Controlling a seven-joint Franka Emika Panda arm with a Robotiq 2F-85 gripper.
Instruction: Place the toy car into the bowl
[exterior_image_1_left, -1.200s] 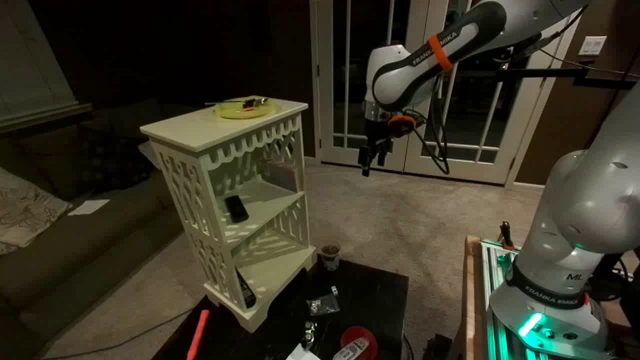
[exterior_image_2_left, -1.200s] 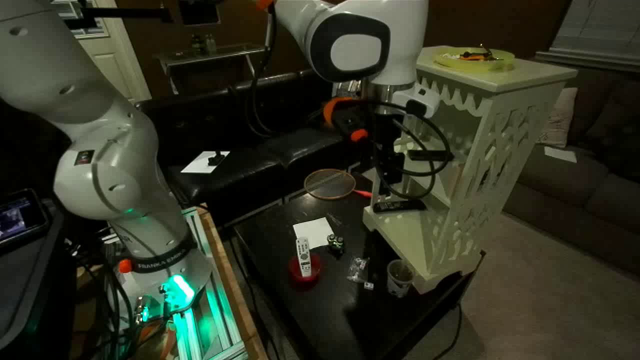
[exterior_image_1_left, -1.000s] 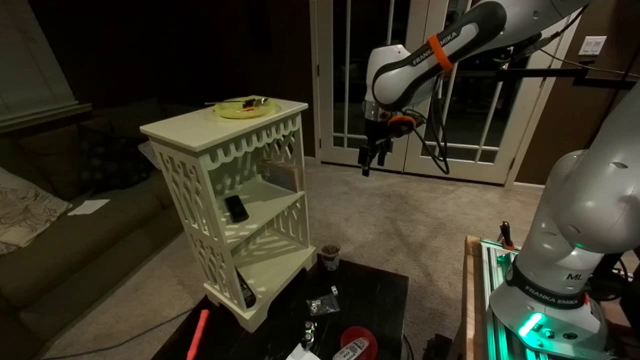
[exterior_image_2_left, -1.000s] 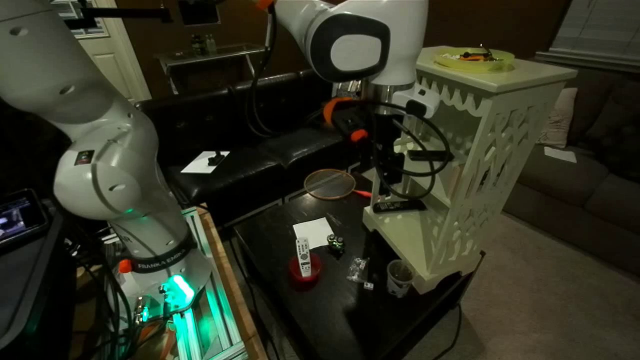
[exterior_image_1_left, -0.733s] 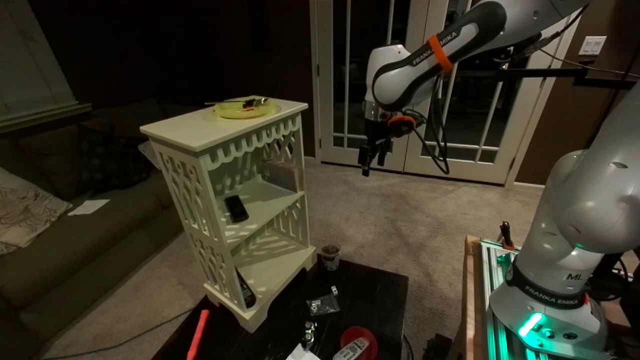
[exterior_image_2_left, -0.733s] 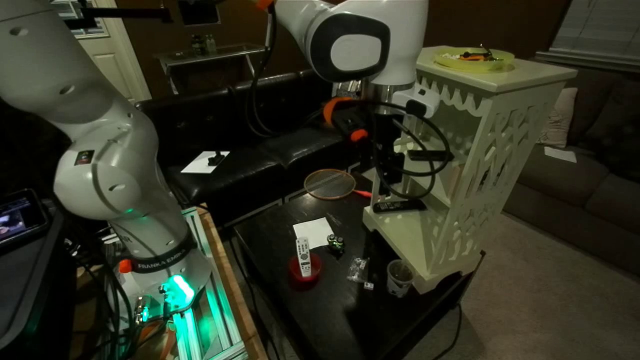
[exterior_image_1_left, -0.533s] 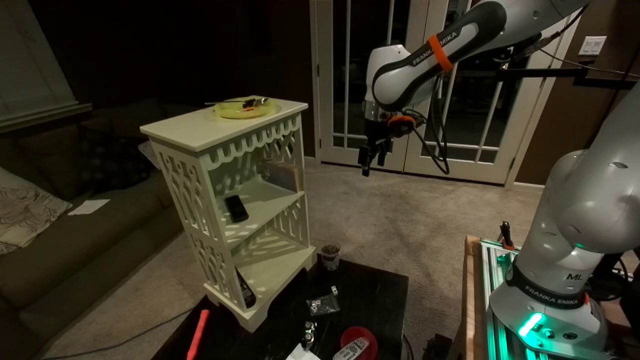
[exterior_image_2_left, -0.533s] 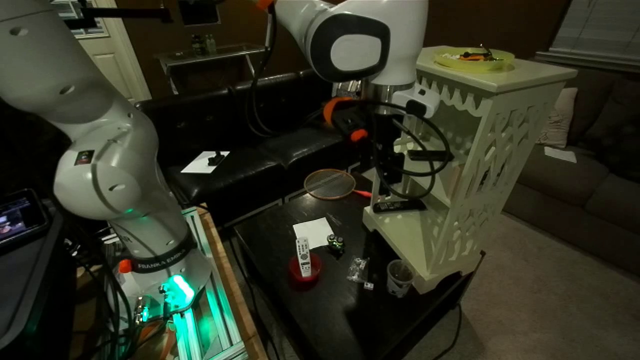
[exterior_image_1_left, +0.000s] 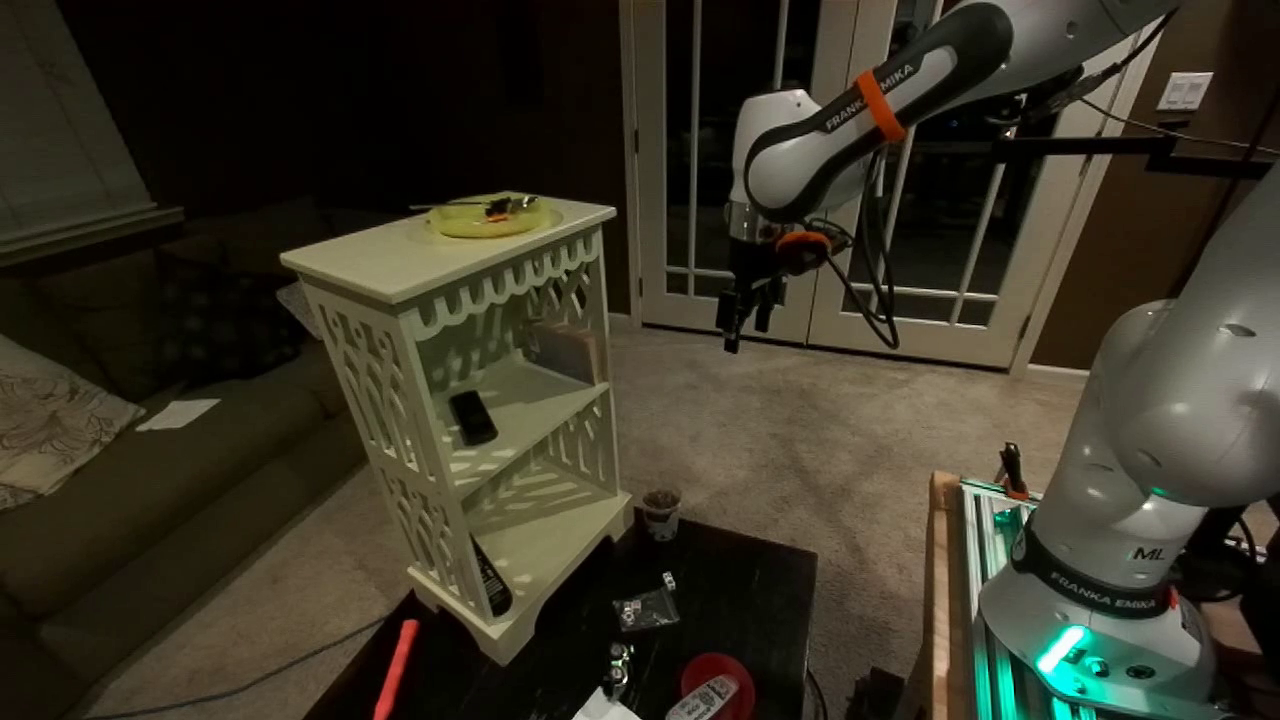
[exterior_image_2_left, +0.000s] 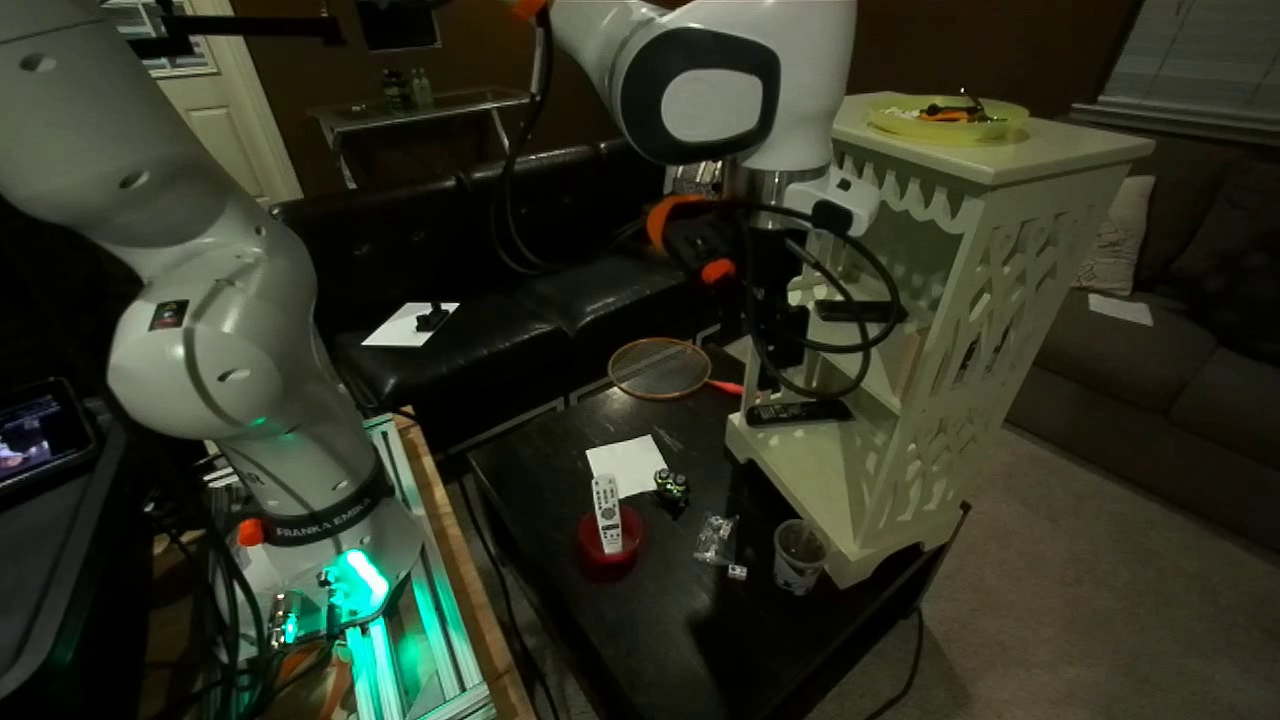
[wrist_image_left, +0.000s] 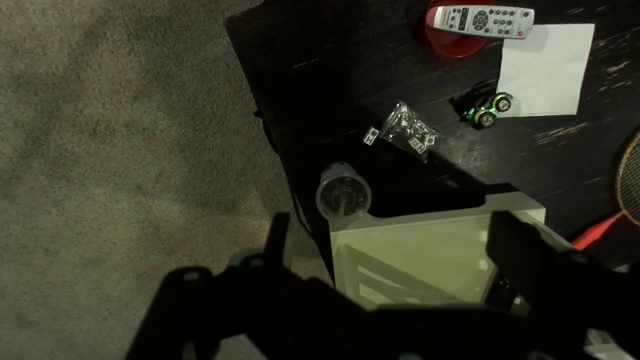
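Nothing visibly shifted: the black gripper (wrist_image_left: 390, 225) hung wide-spread, empty, leaving the green-yellow toy car (wrist_image_left: 485, 108) outside the round red bowl (wrist_image_left: 456, 48) near the black table's (exterior_image_2_left: 650, 620) robot-side edge.

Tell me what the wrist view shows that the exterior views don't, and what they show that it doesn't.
Only the wrist view: legible marks, seemingly letters, on the blocks; elsewhere they are too small to read.

Only the exterior views, both of them: the yellow dish atop the shelf, and the robot's base.

Shared: shelf, car, red bowl, white remote, bag, cup and hand.
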